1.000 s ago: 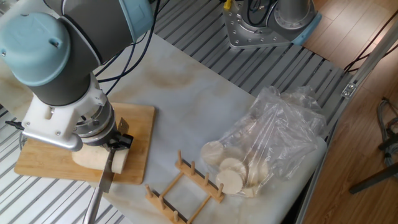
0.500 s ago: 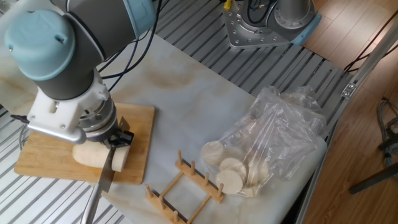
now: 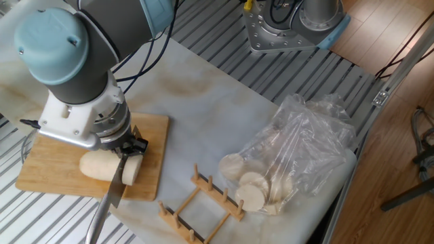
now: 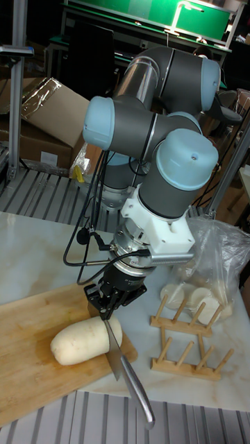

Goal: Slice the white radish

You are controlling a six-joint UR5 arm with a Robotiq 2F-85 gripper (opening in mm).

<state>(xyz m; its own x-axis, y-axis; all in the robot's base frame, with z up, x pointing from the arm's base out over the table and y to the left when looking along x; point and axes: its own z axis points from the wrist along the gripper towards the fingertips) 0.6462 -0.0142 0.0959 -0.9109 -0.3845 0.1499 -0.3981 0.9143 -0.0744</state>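
while the pale wooden cutting board [image 3: 51, 169] sits at the left of the table, the thick cream-white radish cylinder [image 3: 98, 165] lies flat on it, rounded end to the left and flat cut end toward the board's right edge. right over that cut end hangs the black two-finger gripper [image 3: 128, 147], pinched tight on the top of a long steel knife [image 3: 114, 186] — the blade stands on edge in the flesh and its length trails off past the board's front edge. in the tall fixed view the same radish [image 4: 83, 339] lies left to right with the gripper [image 4: 111, 298] directly above its right end, knife [image 4: 123, 366] already sunk into it. here's what the cut turns on: the radish's long axis runs along the board, the blade crosses it near the flat end, so only a thick disc sits to the right of the steel — a straight press down looks like what's needed to finish it.

moving right, a small wooden peg rack [image 3: 203, 203] lies on the marbled white tabletop [image 3: 196, 108] just beside the board, and further right a crumpled clear plastic bag [image 3: 298, 156] holds pale round slices, well apart from the action.
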